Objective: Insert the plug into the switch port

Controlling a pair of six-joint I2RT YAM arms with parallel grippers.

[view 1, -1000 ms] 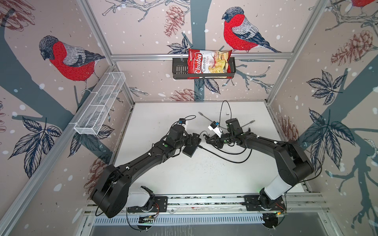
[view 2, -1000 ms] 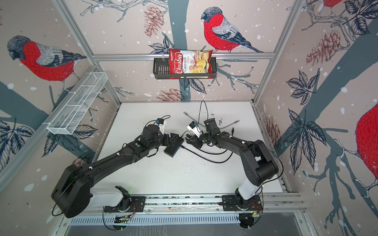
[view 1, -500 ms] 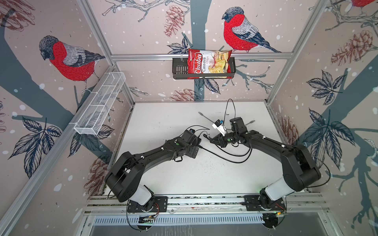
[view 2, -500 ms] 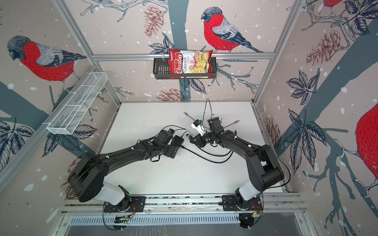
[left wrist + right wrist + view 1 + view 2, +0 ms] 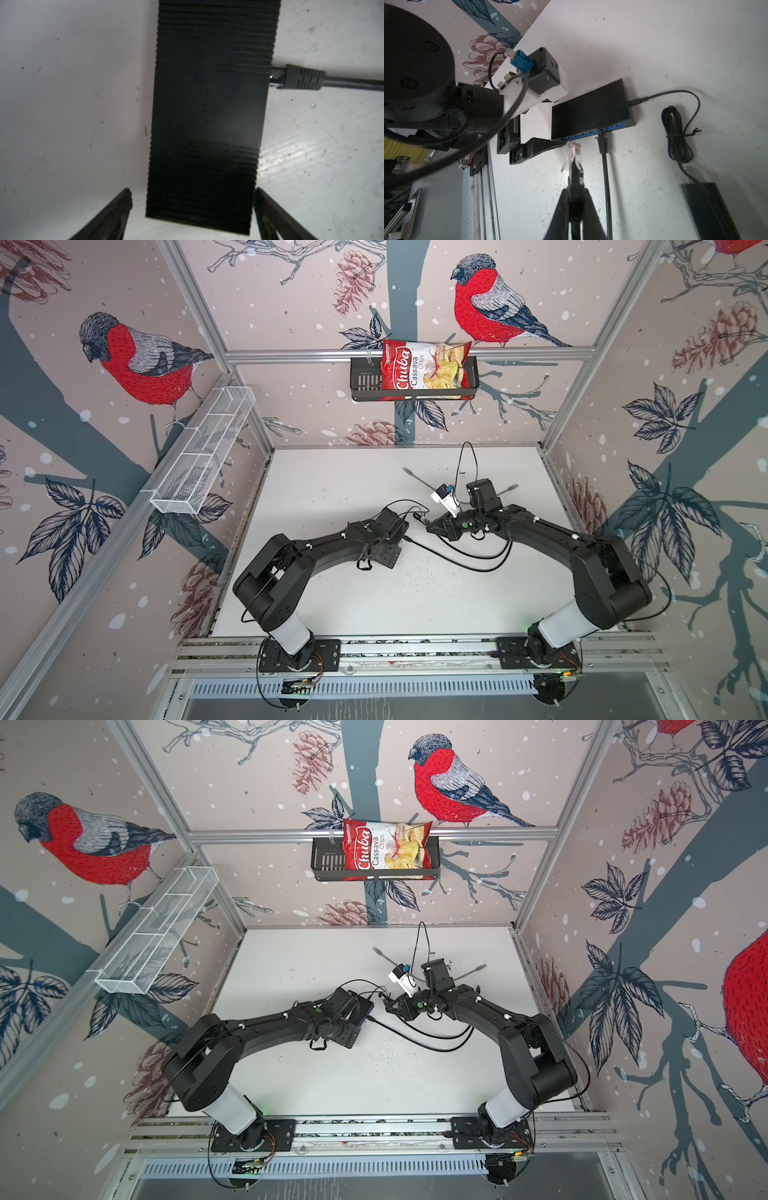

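The switch is a flat black ribbed box (image 5: 591, 110) lying on the white table, with its blue port row (image 5: 583, 135) on one long edge. My left gripper (image 5: 192, 191) is open and straddles one end of the box (image 5: 207, 116). One finger (image 5: 270, 212) is at its edge and the other finger (image 5: 116, 212) stands clear of it. My right gripper (image 5: 574, 187) is shut on the boot of a clear plug (image 5: 573, 151). The plug's tip is in the air, above and away from the port row. In both top views the two grippers (image 5: 390, 539) (image 5: 428, 524) meet mid-table.
A black cable (image 5: 601, 143) sits in a port beside the plug, and a power lead (image 5: 636, 101) enters the switch's short end. A coiled black cable (image 5: 677, 135) and a black adapter (image 5: 708, 207) lie nearby. Cable loops (image 5: 478, 560) trail on the table. A chips bag (image 5: 424, 371) hangs on the back wall.
The left arm has folded, its elbow drawn toward the back and right and its wrist turned down over the switch. The right gripper with the plug has shifted only slightly.
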